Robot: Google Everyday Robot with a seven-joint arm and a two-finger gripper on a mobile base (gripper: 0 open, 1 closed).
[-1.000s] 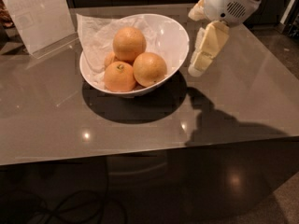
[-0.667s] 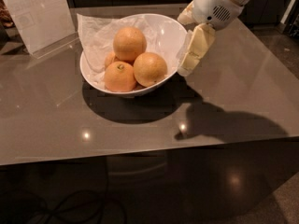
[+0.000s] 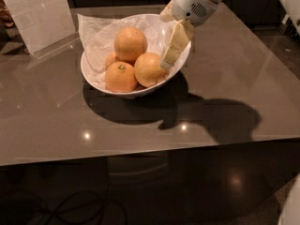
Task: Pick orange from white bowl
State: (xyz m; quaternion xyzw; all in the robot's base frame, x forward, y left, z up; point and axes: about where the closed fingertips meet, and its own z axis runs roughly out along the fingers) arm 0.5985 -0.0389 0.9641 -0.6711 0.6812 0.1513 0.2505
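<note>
The white bowl [image 3: 93,76], lined with crumpled white paper, stands on the brown table left of centre. The orange [image 3: 130,43], large, smooth and pale, lies on top of the pile at the back of the bowl. An orange with a dark stem dimple [image 3: 121,77] lies front left, a yellower one [image 3: 149,69] front right, and a fourth [image 3: 110,59] is mostly hidden behind them. My gripper [image 3: 169,56] hangs down over the bowl's right rim, right beside the yellower orange and right of the orange.
A clear sign holder [image 3: 37,18] stands at the table's back left. The table's front edge [image 3: 140,156] runs across below the bowl, with dark floor and cables [image 3: 70,210] beyond it. The arm's shadow [image 3: 225,118] falls right of the bowl.
My gripper has moved left, from beside the bowl's right side to over its right rim, close to the front-right orange. The oranges and bowl have not moved.
</note>
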